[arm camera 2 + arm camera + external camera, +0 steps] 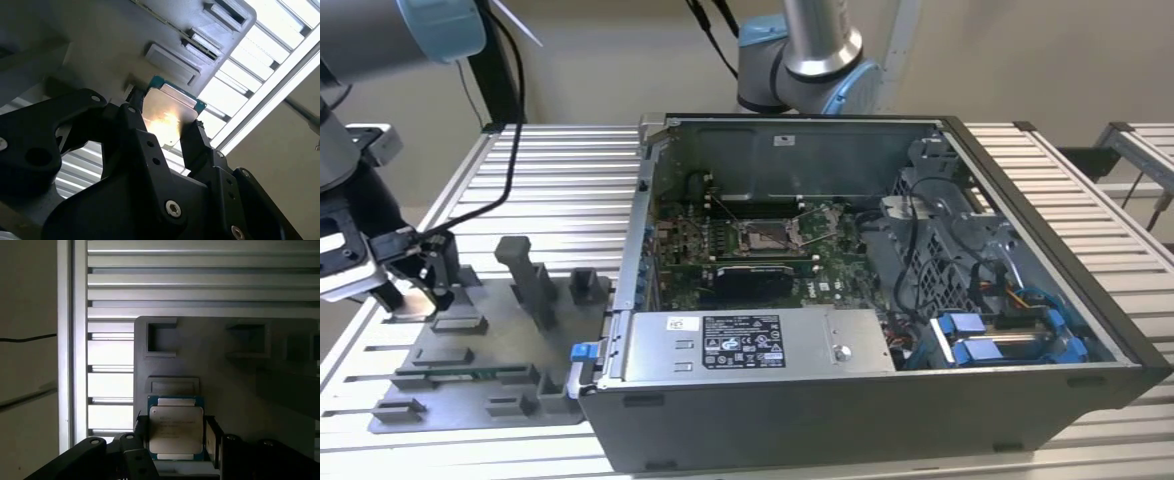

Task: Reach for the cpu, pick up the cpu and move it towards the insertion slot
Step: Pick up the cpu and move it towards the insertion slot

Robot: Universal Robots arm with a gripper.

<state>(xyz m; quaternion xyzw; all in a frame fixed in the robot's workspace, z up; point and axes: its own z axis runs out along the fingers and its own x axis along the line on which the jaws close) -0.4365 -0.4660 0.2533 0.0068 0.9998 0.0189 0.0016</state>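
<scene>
Claw (164,125) nearly closed, fingers clamping cpu (176,426) by opposite edges, atop grey fixture (240,390).

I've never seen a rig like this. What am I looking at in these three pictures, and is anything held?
This is a robot arm with a gripper at its end. The exterior view comes from a camera off the arm, over a slatted metal table. On it lie a grey fixture tray and an open computer case, with the insertion slot on its green board. Both wrist views come from cameras riding on the arm: they show the gripper right at the cpu, over the tray. It grips the cpu between its fingers.
</scene>
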